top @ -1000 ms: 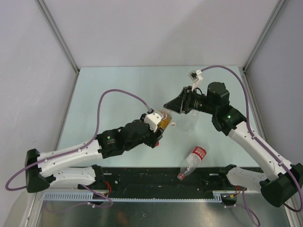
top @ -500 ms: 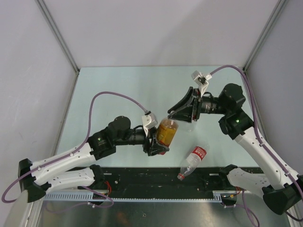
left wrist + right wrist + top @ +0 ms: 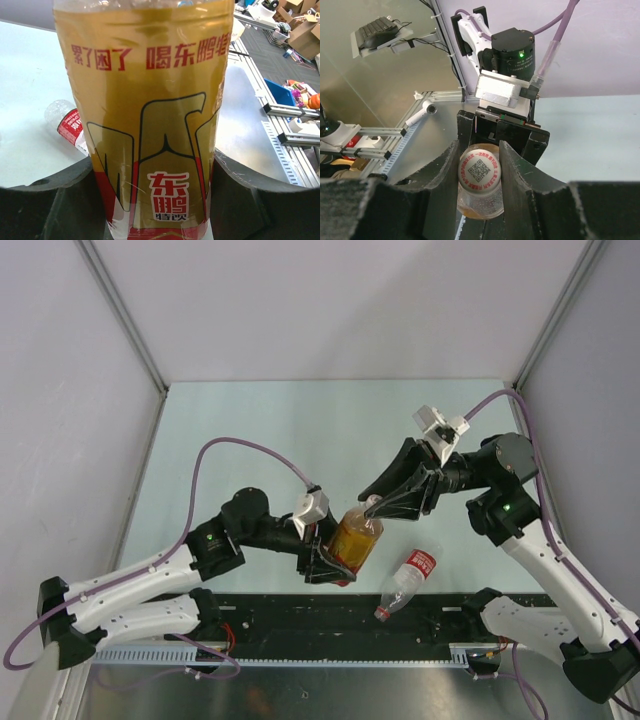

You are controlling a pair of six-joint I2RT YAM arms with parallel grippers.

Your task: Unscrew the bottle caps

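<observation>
Item: amber bottle [image 3: 355,537], held off the table [image 3: 250,430] at both ends, cap [image 3: 479,170] on.

My left fingers [image 3: 55,200] are clamped on the bottle's lower body, and my right fingers [image 3: 515,167] are closed on either side of the cap. The bottle tilts, its long axis rising from the left fingers to the right ones. The cap's top faces straight into my right wrist, so I judge the twist falls to the right arm, about that axis. A red-labelled bottle [image 3: 408,580] lies on the table just beside the amber bottle, on the right arm's side.
</observation>
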